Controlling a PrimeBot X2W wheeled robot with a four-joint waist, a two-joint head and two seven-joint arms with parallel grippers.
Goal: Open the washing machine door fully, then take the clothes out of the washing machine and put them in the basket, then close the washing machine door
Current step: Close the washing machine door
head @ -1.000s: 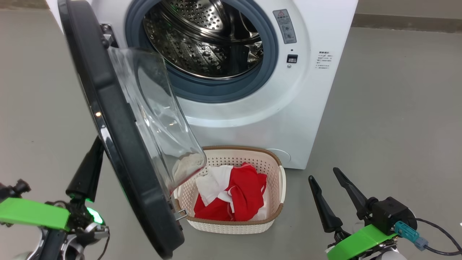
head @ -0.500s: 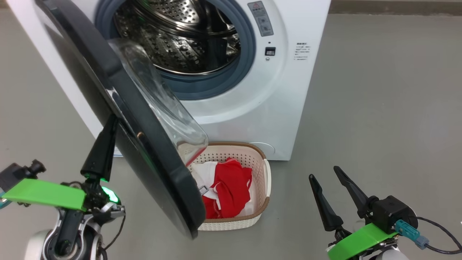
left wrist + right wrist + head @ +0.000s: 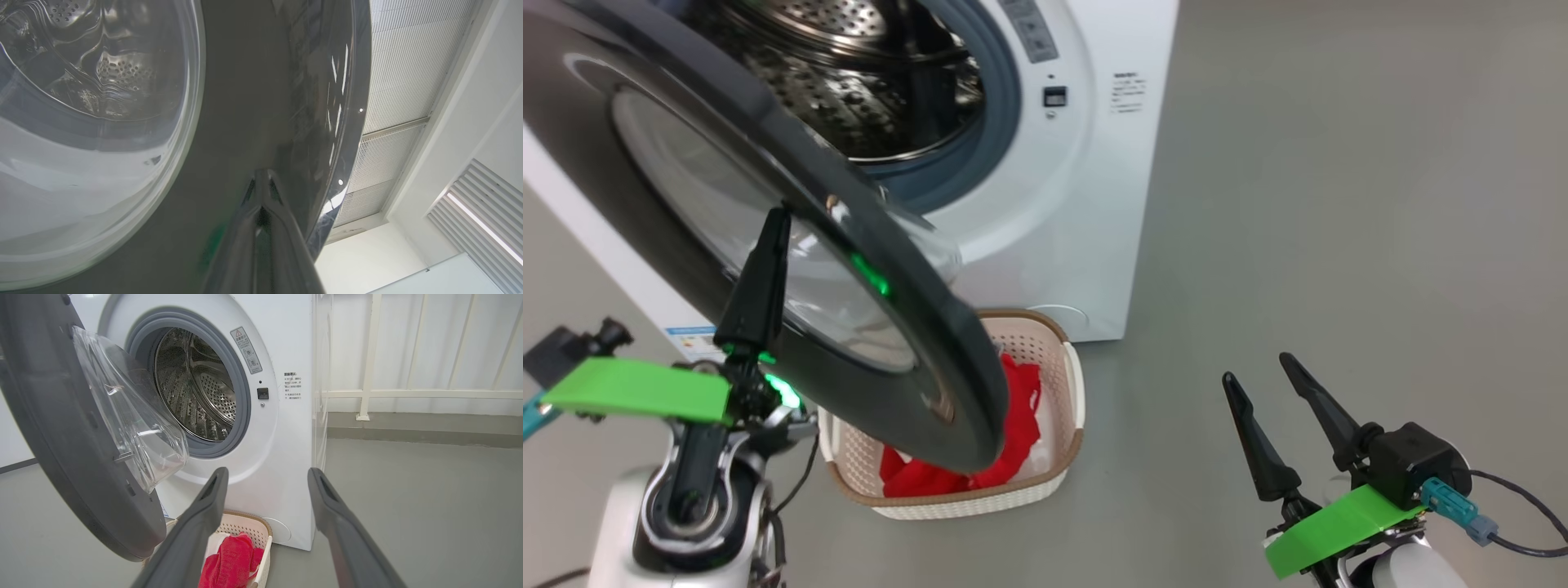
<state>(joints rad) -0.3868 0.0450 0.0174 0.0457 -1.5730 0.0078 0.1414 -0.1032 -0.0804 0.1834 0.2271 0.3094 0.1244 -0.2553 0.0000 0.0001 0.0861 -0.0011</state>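
Washer door hanging half open over the basket, clothes in it

Nearest the robot, the right gripper (image 3: 1256, 369) sat low over the bare floor with its fingers spread wide, holding nothing. The left gripper (image 3: 774, 224) was pinched fully shut, gripping nothing. Its tip was pressed against the glossy black outer rim of the washing machine door (image 3: 915, 343), and the left wrist view showed it meeting its own reflection there. The door stood swung partway out, its lower edge over the basket (image 3: 1066, 392). The basket sat on the floor just in front of the washing machine (image 3: 1086, 204), with the red clothes (image 3: 1021, 392) piled inside. Behind that was the steel drum (image 3: 849, 82), with no laundry that I could see.
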